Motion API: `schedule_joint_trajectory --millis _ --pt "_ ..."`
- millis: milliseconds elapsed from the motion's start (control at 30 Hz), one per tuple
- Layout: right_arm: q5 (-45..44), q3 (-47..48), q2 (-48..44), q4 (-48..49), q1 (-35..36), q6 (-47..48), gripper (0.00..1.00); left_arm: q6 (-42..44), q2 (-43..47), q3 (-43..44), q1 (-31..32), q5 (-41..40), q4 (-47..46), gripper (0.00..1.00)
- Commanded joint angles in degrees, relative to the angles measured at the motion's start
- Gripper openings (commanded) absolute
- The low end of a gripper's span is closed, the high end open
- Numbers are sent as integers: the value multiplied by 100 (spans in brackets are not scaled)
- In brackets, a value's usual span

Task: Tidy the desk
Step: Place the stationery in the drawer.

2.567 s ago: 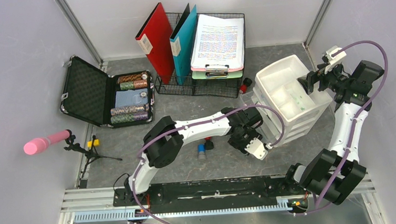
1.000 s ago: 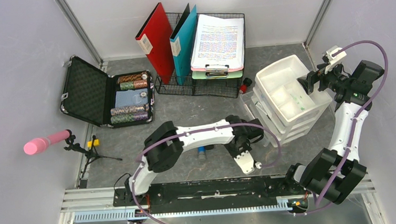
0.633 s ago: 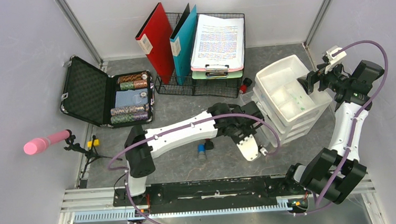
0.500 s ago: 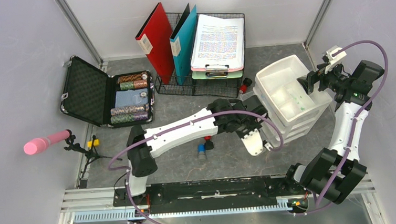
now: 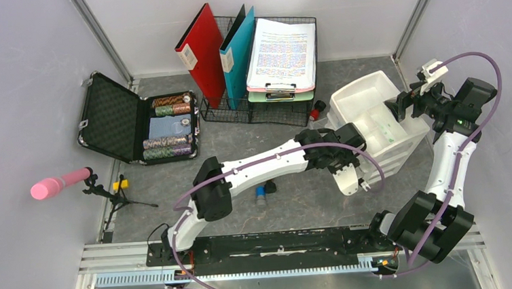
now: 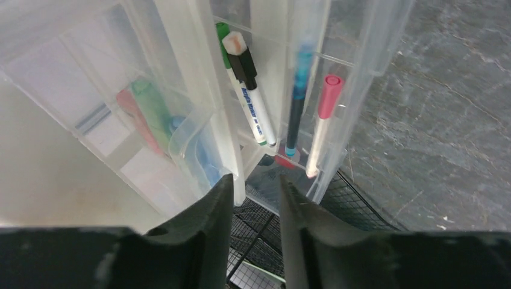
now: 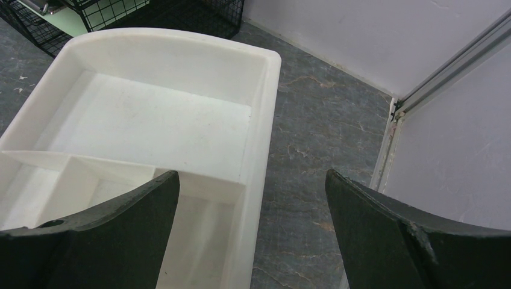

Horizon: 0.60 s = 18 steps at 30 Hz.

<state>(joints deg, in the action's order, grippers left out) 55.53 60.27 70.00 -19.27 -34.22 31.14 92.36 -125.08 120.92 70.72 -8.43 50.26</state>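
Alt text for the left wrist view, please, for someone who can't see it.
The left gripper, its dark fingers close together, is close up to a translucent plastic drawer unit. Through its walls show a white marker, a blue pen and a pink pen. The dark-grey mottled desk lies to the right.

We see our right gripper [image 7: 252,180] spread wide above the white divided tray [image 7: 150,120], which tops the drawer unit on the grey desk [image 7: 319,138] near a pale wall [image 7: 373,36].
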Motion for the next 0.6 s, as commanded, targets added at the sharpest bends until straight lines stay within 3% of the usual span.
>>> schedule_joint_trajectory --millis 0,300,400,467,567 --pt "-499 -728 611 -1721 179 859 98 -133 39 195 -67 58 -746 44" --pt "-473 -608 531 -1782 179 818 98 -983 870 -232 -85 -66 -825 66" --pt "-469 -480 426 -1789 179 760 98 -1611 1392 -754 -100 -181 -883 74" --pt "-488 -349 388 -1836 179 728 98 -2164 1761 -1213 -135 -225 -989 86" --pt "-525 -71 355 -1954 179 714 98 -2903 2347 -2280 -184 -361 -1452 96"
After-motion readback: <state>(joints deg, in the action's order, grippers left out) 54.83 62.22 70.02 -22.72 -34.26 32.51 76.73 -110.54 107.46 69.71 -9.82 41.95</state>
